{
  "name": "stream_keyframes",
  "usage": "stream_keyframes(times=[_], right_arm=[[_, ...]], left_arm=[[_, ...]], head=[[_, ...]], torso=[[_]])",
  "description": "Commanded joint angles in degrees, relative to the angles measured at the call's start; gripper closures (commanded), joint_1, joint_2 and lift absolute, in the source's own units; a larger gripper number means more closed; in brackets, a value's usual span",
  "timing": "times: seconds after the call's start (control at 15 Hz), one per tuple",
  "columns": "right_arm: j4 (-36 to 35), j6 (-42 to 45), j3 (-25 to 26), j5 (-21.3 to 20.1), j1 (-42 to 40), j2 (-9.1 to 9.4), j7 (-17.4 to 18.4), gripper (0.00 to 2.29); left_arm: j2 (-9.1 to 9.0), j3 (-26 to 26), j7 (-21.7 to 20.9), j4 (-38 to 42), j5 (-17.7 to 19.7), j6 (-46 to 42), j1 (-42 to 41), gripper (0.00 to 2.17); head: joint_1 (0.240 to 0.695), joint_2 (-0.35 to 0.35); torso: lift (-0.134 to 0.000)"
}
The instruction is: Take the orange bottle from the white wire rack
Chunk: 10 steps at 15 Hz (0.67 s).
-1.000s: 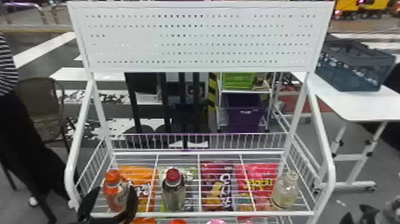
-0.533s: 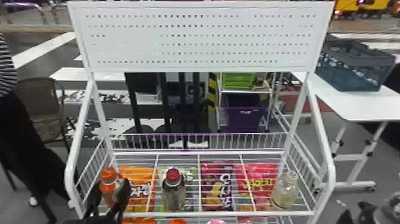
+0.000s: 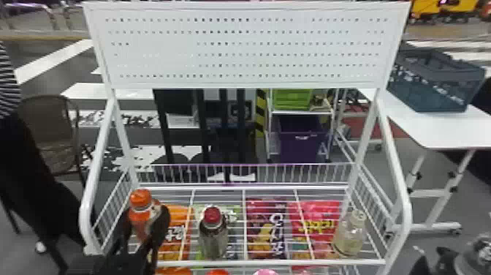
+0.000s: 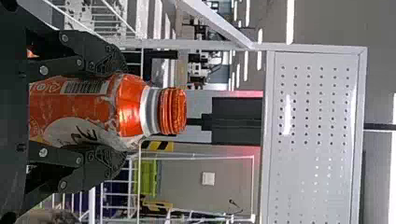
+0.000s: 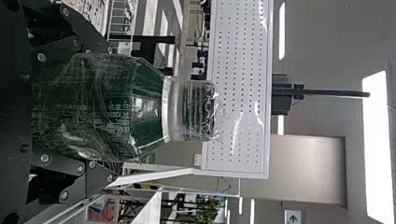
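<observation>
The orange bottle [image 3: 140,212] is lifted upright at the left side of the white wire rack [image 3: 270,262], with my left gripper [image 3: 148,228] shut around its body. In the left wrist view, the fingers of my left gripper [image 4: 116,109] press the orange bottle [image 4: 100,107] from both sides, below its orange cap. My right gripper [image 3: 446,257] is at the bottom right corner of the head view, outside the rack. The right wrist view has my right gripper [image 5: 109,109] shut on a clear bottle with a green body [image 5: 107,107].
A red-capped bottle [image 3: 213,234] stands mid-rack and a pale bottle [image 3: 350,234] at its right. Snack bags [image 3: 268,226] lie below the wires. The rack's left side rail [image 3: 89,190] runs close to my left gripper. A white table [image 3: 434,128] holds a dark crate [image 3: 431,84].
My left gripper has closed on the orange bottle. Both have since moved up in the head view and slightly right. The right gripper's visible part has shifted only slightly.
</observation>
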<state>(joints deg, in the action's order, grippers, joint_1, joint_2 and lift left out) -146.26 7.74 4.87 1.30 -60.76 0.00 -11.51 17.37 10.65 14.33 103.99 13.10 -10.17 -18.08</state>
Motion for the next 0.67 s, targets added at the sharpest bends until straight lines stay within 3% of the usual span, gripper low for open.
stream_keyframes(times=[0.0,0.27,0.47,0.6], right_arm=[[0.5,0.0,0.1,0.3,0.2,0.05,0.0,0.97],[0.5,0.0,-0.2,0.2,0.5,0.05,0.0,0.97],[0.5,0.0,-0.2,0.3,0.5,0.05,0.0,0.97],[0.5,0.0,-0.2,0.3,0.5,0.05,0.0,0.97]], left_arm=[[1.88,-2.5,0.1,13.3,-0.2,8.7,-6.0,2.15],[2.15,-7.8,0.0,31.1,-1.1,26.3,-14.1,2.15],[1.97,-11.0,0.0,35.2,-1.4,24.2,-19.4,2.15],[0.92,-12.9,-0.2,35.8,-1.3,19.8,-22.5,2.15]], head=[[0.499,0.000],[0.499,0.000],[0.499,0.000],[0.499,0.000]], torso=[[0.000],[0.000],[0.000],[0.000]])
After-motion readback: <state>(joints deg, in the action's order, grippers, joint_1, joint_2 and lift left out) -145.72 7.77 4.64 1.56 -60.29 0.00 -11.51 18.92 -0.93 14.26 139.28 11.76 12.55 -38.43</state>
